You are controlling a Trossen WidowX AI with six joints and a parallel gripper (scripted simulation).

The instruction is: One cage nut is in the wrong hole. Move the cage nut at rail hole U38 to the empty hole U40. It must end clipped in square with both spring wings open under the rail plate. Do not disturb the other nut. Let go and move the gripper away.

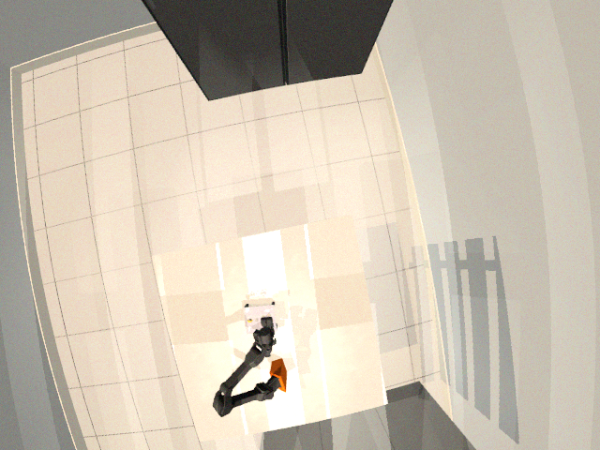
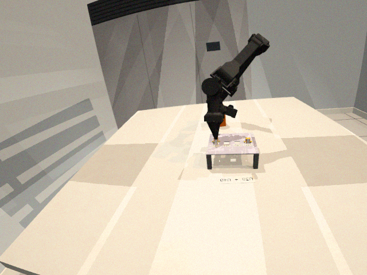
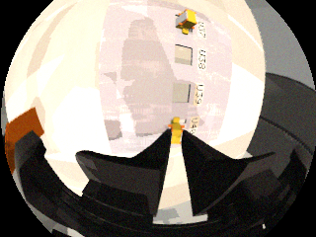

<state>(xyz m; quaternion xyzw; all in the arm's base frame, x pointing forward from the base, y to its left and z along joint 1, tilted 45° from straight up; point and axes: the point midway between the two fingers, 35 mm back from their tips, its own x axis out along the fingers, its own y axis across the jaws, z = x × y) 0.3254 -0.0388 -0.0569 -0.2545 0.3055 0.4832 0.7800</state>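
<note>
Cage nut [image 2: 215, 141] [image 3: 176, 129] at the U40 end of the rail plate [image 1: 256, 312] [image 2: 232, 150] [image 3: 148, 74], with the tips of the gripper [image 1: 266, 322] [image 2: 215, 139] [image 3: 177, 132] closed around it. The fingers stand nearly shut, a narrow gap between their tips, and grip the nut from above. The nut is located at the U40 position, its label partly covered; whether it sits fully square, and whether its wings are open under the plate, cannot be told. The other nut [image 1: 249, 321] [image 2: 248, 140] [image 3: 186, 21] occupies U37, at the opposite end of the row. Between the two nuts lie two vacant square openings, the U38 hole [image 2: 237, 142] [image 3: 184, 54] and the U39 hole [image 2: 226, 142] [image 3: 181, 93]. The plate is raised above the table [image 1: 338, 363] [image 2: 219, 219] on dark legs, of which a front leg [image 2: 209, 162] is plainly seen. A printed strip [image 2: 237, 180] lies on the table near the plate, its characters inverted in the exterior view. The black arm [image 1: 239, 371] [image 2: 247, 56] bends above the table, and an orange part [image 1: 277, 368] [image 2: 223, 121] [image 3: 25, 128] appears near its base.
</note>
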